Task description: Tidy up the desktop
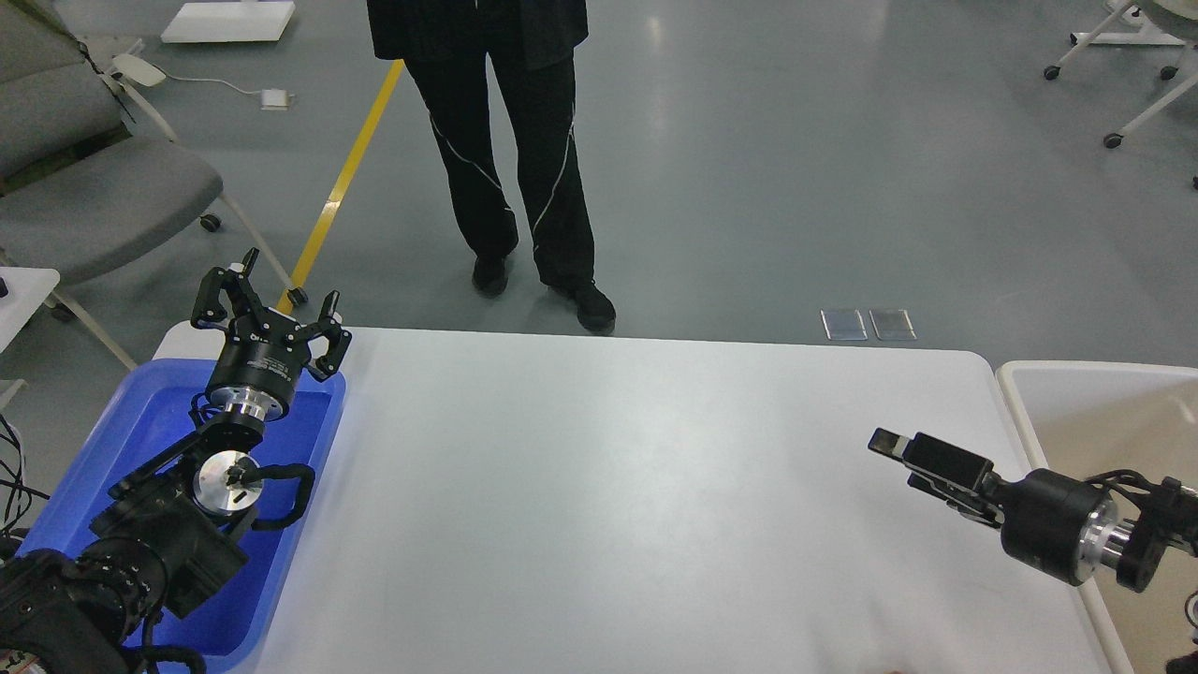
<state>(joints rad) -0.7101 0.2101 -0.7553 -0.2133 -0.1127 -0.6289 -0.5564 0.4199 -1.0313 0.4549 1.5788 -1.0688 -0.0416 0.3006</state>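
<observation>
The desktop (599,487) is a large white tabletop with rounded corners, and nothing lies on its visible surface. My left gripper (278,301) is open and empty, held above the far end of the blue tray, fingers pointing up and away. My right gripper (894,457) is high over the desktop's right side and points left. It is seen side-on, its two fingers (936,454) staggered and apart, with nothing between them.
A blue plastic tray (112,440) sits at the left edge under my left arm. A beige-white bin (1076,388) stands at the right edge. A person in black (505,168) stands just beyond the far edge. A grey chair (94,197) is at far left.
</observation>
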